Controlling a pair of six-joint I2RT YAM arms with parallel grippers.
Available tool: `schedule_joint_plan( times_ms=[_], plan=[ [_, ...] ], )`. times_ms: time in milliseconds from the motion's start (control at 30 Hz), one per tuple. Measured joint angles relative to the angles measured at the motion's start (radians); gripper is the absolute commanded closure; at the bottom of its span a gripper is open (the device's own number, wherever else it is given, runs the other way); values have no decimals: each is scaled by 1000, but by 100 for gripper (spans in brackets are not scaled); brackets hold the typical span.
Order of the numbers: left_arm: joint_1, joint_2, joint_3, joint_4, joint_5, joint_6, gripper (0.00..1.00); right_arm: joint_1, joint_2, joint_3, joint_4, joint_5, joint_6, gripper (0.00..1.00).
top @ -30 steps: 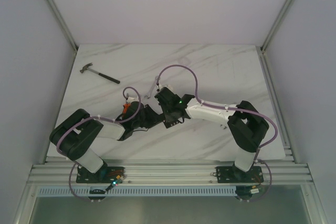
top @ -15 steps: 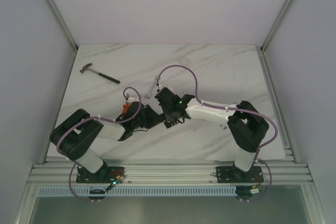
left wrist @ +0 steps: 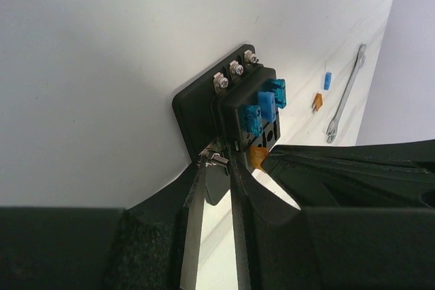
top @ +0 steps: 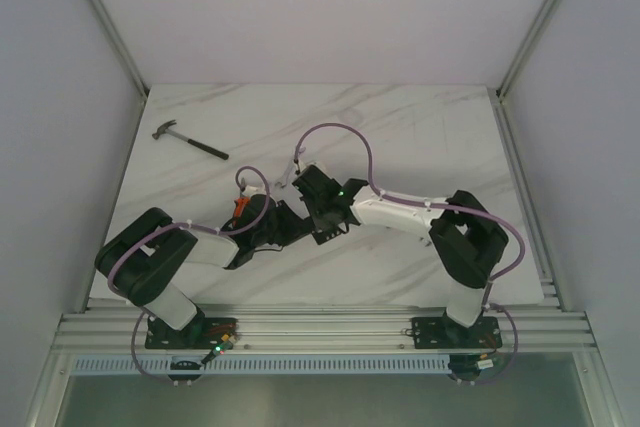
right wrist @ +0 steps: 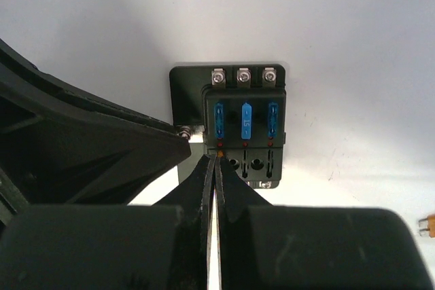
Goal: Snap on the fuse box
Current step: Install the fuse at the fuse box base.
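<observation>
The fuse box (right wrist: 245, 127) is a black block on a black base plate and lies on the white table. It holds three blue fuses in its upper row. My left gripper (left wrist: 217, 161) is shut on the edge of the fuse box (left wrist: 231, 103) at its base plate. My right gripper (right wrist: 217, 157) is shut, and its tips rest against an amber fuse (left wrist: 257, 156) in the left slot of the lower row. In the top view both grippers meet at mid-table and cover the box.
A hammer (top: 190, 142) lies at the far left of the table. A steel wrench (left wrist: 344, 93) lies just beyond the box, with a loose blue fuse (left wrist: 327, 80) and a loose amber fuse (left wrist: 317, 102) beside it. This loose amber fuse (right wrist: 427, 225) lies right of the box.
The right gripper's jaws have come together, and the right arm has shifted slightly left. The left arm has not moved.
</observation>
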Motion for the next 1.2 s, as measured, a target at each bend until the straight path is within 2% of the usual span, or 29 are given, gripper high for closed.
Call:
schedule_joint_plan(
  times_ms=[333,533,700,867,1200],
  plan=[
    [-5,14,0,16,5,-10,70,3,53,29,18,-11,-19,100],
    [-8,14,0,17,10,-14,70,5,40,27,-6,-18,-26,91],
    [-9,14,0,16,10,-14,70,6,-32,27,-33,-23,-34,80],
    [-9,14,0,16,10,-14,70,0,-104,31,-61,-22,-31,79],
    [-9,14,0,16,10,-14,70,-28,-33,31,-100,-37,-24,77]
  ],
)
